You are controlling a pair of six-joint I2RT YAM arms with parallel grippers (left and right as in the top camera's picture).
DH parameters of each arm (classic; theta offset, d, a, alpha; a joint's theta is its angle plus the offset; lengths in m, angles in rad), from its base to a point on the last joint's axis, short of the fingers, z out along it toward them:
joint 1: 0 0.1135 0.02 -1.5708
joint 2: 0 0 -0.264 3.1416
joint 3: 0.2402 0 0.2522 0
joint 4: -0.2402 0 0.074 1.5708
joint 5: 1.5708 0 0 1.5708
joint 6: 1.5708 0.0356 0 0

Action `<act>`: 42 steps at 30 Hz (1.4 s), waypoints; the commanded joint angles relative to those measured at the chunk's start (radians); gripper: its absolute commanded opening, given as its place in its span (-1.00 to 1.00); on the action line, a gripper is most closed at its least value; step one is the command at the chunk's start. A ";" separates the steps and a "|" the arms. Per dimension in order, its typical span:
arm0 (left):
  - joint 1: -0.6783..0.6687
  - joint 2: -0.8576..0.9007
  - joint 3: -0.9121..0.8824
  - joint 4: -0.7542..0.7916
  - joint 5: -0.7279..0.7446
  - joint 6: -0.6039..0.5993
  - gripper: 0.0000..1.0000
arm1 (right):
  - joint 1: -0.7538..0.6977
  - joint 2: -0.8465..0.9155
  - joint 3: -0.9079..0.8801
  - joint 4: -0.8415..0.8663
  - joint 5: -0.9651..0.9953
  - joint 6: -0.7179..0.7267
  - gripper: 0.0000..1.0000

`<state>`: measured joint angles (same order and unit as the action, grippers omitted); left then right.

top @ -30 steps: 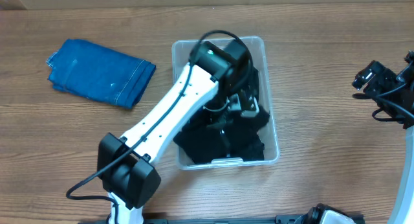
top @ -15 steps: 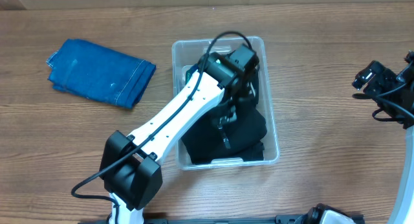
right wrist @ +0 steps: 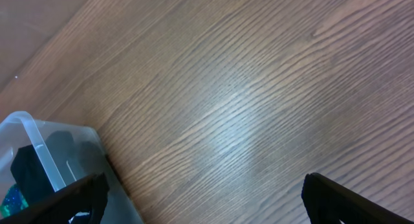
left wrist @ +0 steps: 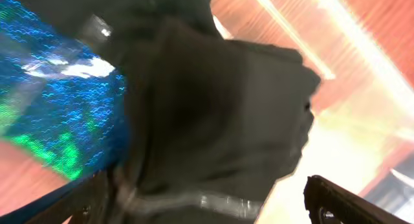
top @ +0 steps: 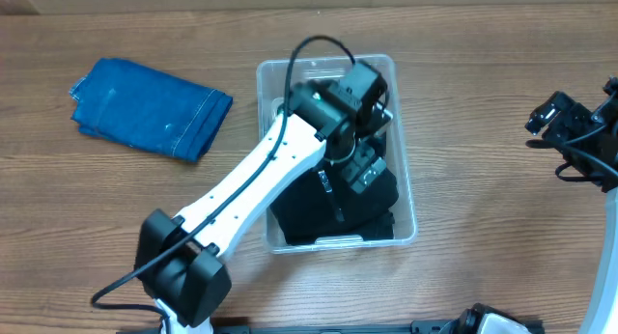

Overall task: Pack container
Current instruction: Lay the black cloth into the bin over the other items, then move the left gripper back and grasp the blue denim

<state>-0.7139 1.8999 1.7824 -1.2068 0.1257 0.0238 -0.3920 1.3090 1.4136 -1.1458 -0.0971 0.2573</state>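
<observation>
Container (top: 407,170) sits mid-worktop with the black garment (top: 372,213) inside. Left tool (top: 359,168) is above it, fingers spread, gripping nothing. We judge: tamp the cloth below the rim, lift straight up, then fetch the blue cloth (top: 150,107). Right tool (top: 552,115) is parked well apart, fingers spread, empty.

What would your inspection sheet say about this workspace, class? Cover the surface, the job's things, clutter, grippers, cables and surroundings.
Surface: wooden table, grain visible.
Job's things: clear container holding black clothing; folded blue cloth lies apart from it on the table.
Clutter: nothing seen.
Grippers: left gripper open, above the container over the black clothing; right gripper open, over bare wood away from the container.
Cables: black cable loops above the left arm.
Surroundings: nothing seen.
</observation>
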 commanded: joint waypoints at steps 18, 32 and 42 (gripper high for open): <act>-0.046 -0.043 0.044 -0.026 -0.291 -0.257 1.00 | -0.002 -0.016 0.008 -0.002 0.006 -0.002 1.00; -0.014 -0.029 -0.437 0.224 -0.080 -0.414 1.00 | -0.002 -0.016 0.008 -0.002 0.006 -0.002 1.00; 0.037 -0.124 0.004 0.060 -0.169 -0.280 1.00 | -0.002 -0.016 0.008 -0.002 0.006 -0.002 1.00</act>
<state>-0.6861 1.8610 1.6081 -1.1431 0.0071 -0.3389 -0.3920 1.3090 1.4136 -1.1522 -0.0971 0.2577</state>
